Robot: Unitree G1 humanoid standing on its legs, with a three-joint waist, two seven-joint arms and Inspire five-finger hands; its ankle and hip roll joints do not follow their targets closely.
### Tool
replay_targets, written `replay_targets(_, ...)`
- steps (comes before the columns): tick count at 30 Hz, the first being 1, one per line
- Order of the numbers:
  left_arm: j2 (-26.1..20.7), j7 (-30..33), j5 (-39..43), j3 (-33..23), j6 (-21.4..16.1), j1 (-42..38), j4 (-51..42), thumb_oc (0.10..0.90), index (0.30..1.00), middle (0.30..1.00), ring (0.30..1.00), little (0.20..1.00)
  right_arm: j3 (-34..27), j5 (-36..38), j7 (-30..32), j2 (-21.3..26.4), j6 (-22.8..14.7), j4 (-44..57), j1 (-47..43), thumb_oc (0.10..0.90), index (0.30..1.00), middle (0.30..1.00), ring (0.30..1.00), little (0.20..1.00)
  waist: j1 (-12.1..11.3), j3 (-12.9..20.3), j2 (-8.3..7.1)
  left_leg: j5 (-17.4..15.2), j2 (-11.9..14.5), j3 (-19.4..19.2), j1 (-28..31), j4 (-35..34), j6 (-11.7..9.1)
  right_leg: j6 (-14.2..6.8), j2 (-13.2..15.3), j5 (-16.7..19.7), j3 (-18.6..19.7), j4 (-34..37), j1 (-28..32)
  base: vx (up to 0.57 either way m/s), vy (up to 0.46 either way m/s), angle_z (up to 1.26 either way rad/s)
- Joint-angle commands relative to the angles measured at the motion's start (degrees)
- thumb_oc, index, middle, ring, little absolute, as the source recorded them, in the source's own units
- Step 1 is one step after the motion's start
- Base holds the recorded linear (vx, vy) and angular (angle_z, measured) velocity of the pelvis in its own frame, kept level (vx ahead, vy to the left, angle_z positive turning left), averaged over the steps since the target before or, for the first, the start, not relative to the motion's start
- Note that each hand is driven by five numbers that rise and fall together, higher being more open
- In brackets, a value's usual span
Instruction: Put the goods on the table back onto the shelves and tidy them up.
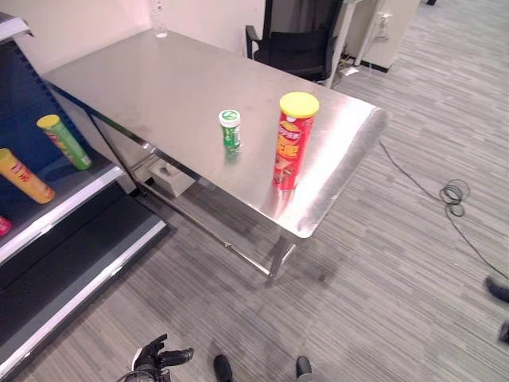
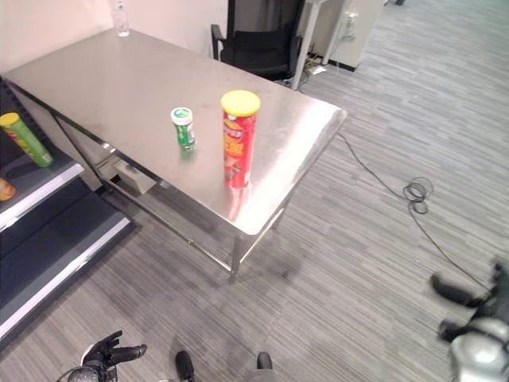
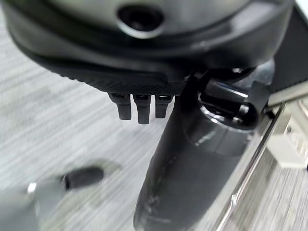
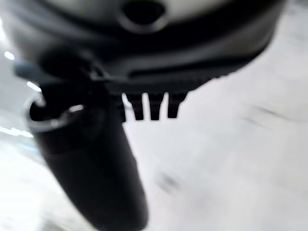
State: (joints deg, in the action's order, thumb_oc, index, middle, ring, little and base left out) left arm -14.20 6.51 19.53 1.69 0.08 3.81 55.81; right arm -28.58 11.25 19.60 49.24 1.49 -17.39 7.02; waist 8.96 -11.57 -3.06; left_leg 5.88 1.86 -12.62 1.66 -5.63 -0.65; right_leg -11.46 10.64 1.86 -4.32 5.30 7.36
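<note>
Two goods wait on the steel surface (image 1: pixel 159 87). A tall red can with a yellow lid (image 1: pixel 292 142) stands upright close to the near corner, not far from the edge that faces the robot. A short green bottle with a white cap (image 1: pixel 230 130) stands upright just beside it, further in toward the middle. A clear bottle (image 1: pixel 159 19) stands at the far edge by the wall.

The shelf (image 1: pixel 56 203) sits to the robot's left of the surface and already carries a green can (image 1: pixel 64 142) and an orange can (image 1: pixel 25 176), both standing upright on the same board.

The left hand hangs low over the floor and the right is raised above table height, both well apart from the goods. The left hand (image 1: pixel 155 357) has relaxed, spread fingers and holds nothing. The right hand (image 2: pixel 469 314) likewise looks loose and empty, its fingers extended.

The main risk is probably the red can: it is tall and narrow, so a reach that clips its upper part could tip it, and from where it stands it could roll off the near edge onto the floor. Its smooth round wall may also slip in a loose hold. The green bottle is squat and should stand steadier, but it is small, so fingers closing off-centre could knock it aside into the can. Setting a new can on the shelf could also nudge the upright ones there and knock them over.
</note>
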Motion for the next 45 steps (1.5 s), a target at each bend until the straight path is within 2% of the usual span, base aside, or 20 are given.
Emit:
replay_targets(1,-1.71,-0.70,-2.95,0.92,-2.23,-1.73,0.52,0.800,0.900,0.900,0.900,0.900,0.71,-2.62,1.94,6.45,-9.07,3.29,-10.36,0.800,0.900,0.900,0.900,0.900,-4.06,2.65,-0.80,-9.98,2.86,1.25,5.58,0.63,-2.65,-1.57,0.41,0.29,-0.21,-0.68,-4.62,0.06,-0.064,-0.01)
replay_targets(3,-1.61,-1.29,-3.88,1.95,-2.24,-1.57,0.75,0.800,0.900,0.900,0.900,0.900,2.49,-1.68,0.90,9.42,-10.77,6.76,-14.13,0.800,0.900,0.900,0.900,0.900,-4.46,3.16,-0.97,-10.05,3.16,1.27,5.95,0.63,-2.94,-1.56,0.34,0.05,-0.93,-0.43,-3.95,0.05,-0.060,0.03)
replay_targets(6,-1.33,-1.88,-4.44,3.23,-2.22,-1.27,0.82,0.800,0.900,0.900,0.900,0.900,5.32,-0.27,-0.53,11.26,-12.72,12.18,-19.16,0.800,0.900,0.900,0.900,0.900,-5.13,3.83,-1.09,-10.06,3.58,1.31,6.37,0.63,-3.32,-1.50,0.18,-0.38,-1.76,-0.30,-3.31,0.04,-0.046,0.07)
replay_targets(8,-1.21,-2.00,-4.34,3.68,-2.37,-1.00,1.04,0.800,0.900,0.900,0.900,0.900,7.81,2.28,-2.30,10.54,-14.36,15.59,-22.63,0.800,0.900,0.900,0.900,0.900,-5.42,4.07,-1.01,-10.05,3.83,1.42,6.59,0.63,-3.60,-1.33,0.09,-0.65,-2.32,-0.30,-2.81,0.03,-0.050,0.13)
replay_targets(10,-1.19,-2.26,-4.29,4.62,-2.62,-0.85,1.26,0.800,0.900,0.900,0.900,0.900,11.84,8.96,-5.85,7.68,-17.11,19.08,-27.25,0.800,0.900,0.900,0.900,0.900,-6.33,4.33,-0.84,-9.88,4.08,1.75,6.64,0.63,-3.88,-1.13,-0.05,-1.13,-3.02,-0.30,-2.22,0.02,-0.054,0.23)
replay_targets(17,-1.42,-1.88,-2.80,4.53,-3.33,-0.25,1.26,0.800,0.900,0.900,0.900,0.900,22.76,14.68,-10.87,6.14,-17.12,18.57,-36.30,0.800,0.900,0.900,0.900,0.900,-8.23,4.98,-0.31,-9.57,4.42,2.87,6.83,0.63,-4.66,-0.43,-0.24,-1.99,-4.85,-0.30,-0.12,0.01,-0.039,0.17)
replay_targets(31,-0.54,-1.31,-2.50,4.54,-3.50,1.03,3.67,0.800,0.900,0.900,0.900,0.900,26.04,19.73,-12.78,2.94,-18.40,17.56,-42.04,0.800,0.900,0.900,0.900,0.900,-10.18,5.52,0.75,-9.04,4.65,4.51,6.45,0.63,-5.17,-0.06,-0.35,-2.69,-7.37,-0.30,0.86,0.00,-0.024,0.10)
replay_targets(39,-1.05,-1.51,-2.03,4.25,-3.73,1.08,3.99,0.800,0.900,0.900,0.900,0.900,38.08,13.05,-15.29,7.35,-13.69,10.41,-48.05,0.800,0.900,0.900,0.900,0.900,-11.02,5.60,0.64,-8.46,4.95,4.71,5.86,0.63,-5.57,0.07,-0.59,-2.61,-7.69,-0.30,0.62,-0.01,-0.013,0.00)
replay_targets(45,-1.41,-1.04,-1.51,4.55,-4.02,1.18,4.42,0.800,0.900,0.900,0.900,0.900,44.08,10.95,-15.57,7.24,-12.61,4.75,-51.88,0.800,0.900,0.900,0.900,0.900,-11.47,5.67,0.77,-8.08,5.11,5.43,5.37,0.63,-5.82,0.28,-0.77,-2.77,-8.49,-0.30,0.97,-0.01,-0.014,0.06)
